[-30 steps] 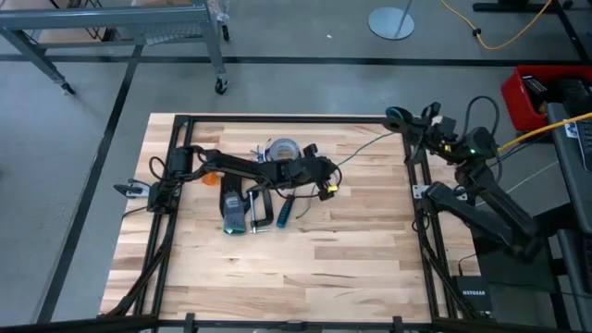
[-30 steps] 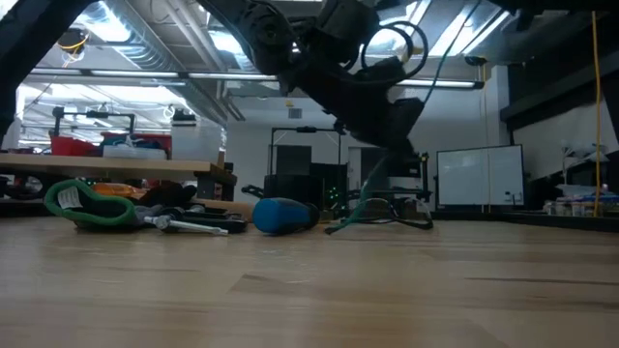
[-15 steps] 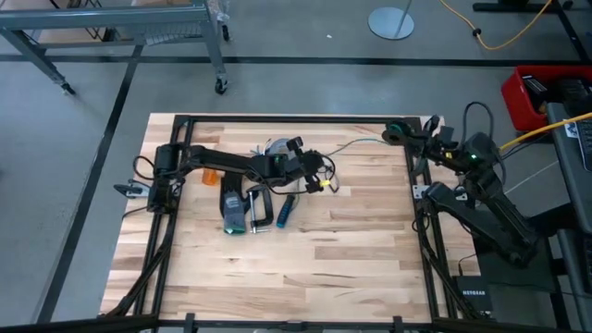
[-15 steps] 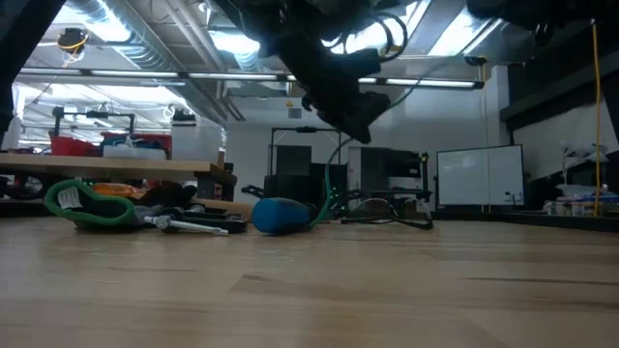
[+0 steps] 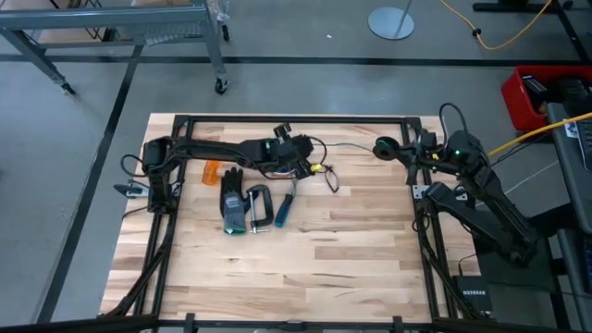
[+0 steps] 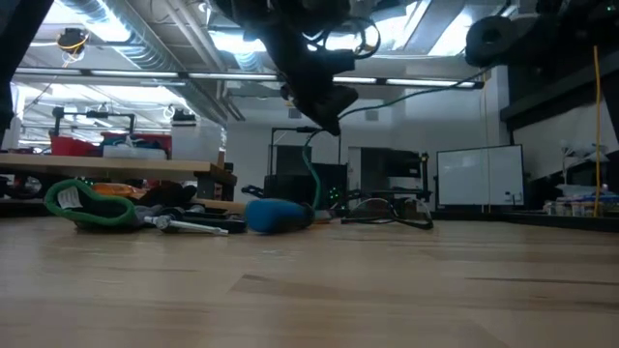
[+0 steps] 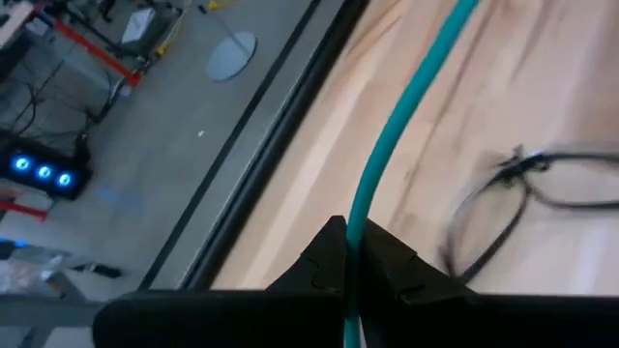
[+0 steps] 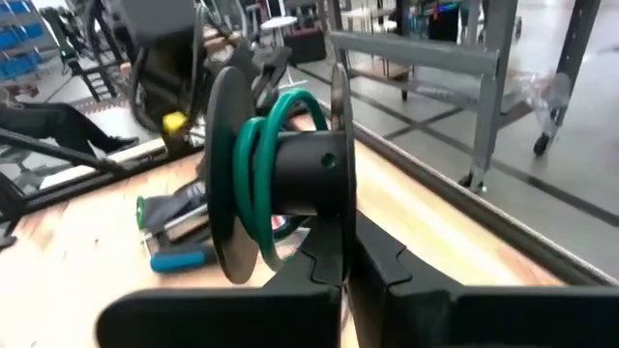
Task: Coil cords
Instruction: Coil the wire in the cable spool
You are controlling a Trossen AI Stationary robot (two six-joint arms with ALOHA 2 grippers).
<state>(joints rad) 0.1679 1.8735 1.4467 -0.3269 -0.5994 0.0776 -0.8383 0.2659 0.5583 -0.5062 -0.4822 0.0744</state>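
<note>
One teal cord (image 7: 406, 101) is partly wound on the black spool (image 8: 280, 179) gripped by the right jaws (image 8: 338, 266) at the worktop's (image 5: 351, 250) far right corner. The left jaws (image 7: 350, 253), clenched on that cord, have drawn back toward the far edge. One black cord (image 7: 527, 193) lies nearby.

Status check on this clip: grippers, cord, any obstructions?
Left gripper shut on teal cord, raised over the table's far side. Right gripper shut on black spool, teal cord wound round it. Black cord loose on table; nothing blocking.
</note>
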